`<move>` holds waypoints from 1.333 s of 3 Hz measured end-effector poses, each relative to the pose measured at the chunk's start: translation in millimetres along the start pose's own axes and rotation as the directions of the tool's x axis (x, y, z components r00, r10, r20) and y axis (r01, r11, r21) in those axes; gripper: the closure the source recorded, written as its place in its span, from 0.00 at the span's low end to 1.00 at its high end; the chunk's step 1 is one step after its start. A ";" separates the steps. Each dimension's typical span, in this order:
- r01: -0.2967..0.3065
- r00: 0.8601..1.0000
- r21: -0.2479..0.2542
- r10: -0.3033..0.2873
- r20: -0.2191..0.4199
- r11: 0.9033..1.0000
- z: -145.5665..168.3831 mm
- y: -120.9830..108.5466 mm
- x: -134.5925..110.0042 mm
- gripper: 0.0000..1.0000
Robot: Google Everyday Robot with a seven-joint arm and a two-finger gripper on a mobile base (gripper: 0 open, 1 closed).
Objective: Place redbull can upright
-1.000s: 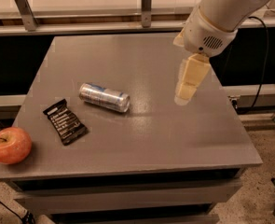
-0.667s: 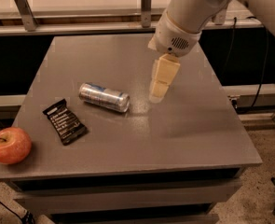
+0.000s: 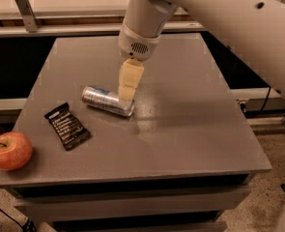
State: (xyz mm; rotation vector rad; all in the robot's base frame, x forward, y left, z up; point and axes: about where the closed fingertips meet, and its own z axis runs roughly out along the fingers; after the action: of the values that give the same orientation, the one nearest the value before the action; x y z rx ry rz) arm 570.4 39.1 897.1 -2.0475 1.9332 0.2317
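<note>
The redbull can [image 3: 105,100], a slim silver can with blue markings, lies on its side on the grey table [image 3: 190,129], left of centre. My gripper [image 3: 127,92] hangs from the white arm with its cream fingers pointing down, right over the can's right end, at or just above it. The gripper hides part of that end of the can.
A black wrapper [image 3: 67,125] lies left of the can. A red apple [image 3: 9,151] sits at the table's front left corner. A rail and shelf run behind the table's far edge. The white arm [image 3: 219,23] crosses the upper right.
The arm has swung left and down. The gripper moved from the table's right side to just over the can's right end. The can, wrapper and apple have not moved.
</note>
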 end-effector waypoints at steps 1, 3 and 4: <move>0.010 0.999 -0.023 -0.011 -0.036 1.000 20.7 -0.5 -23.7 0.00; -0.006 0.993 -0.066 -0.002 -0.122 0.998 64.1 4.2 -52.4 0.18; -0.029 0.985 -0.064 0.017 -0.173 0.998 79.0 3.0 -60.3 0.41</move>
State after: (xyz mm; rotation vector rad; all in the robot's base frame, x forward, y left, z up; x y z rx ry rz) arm 570.5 122.2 842.6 -2.1521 2.0769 0.1290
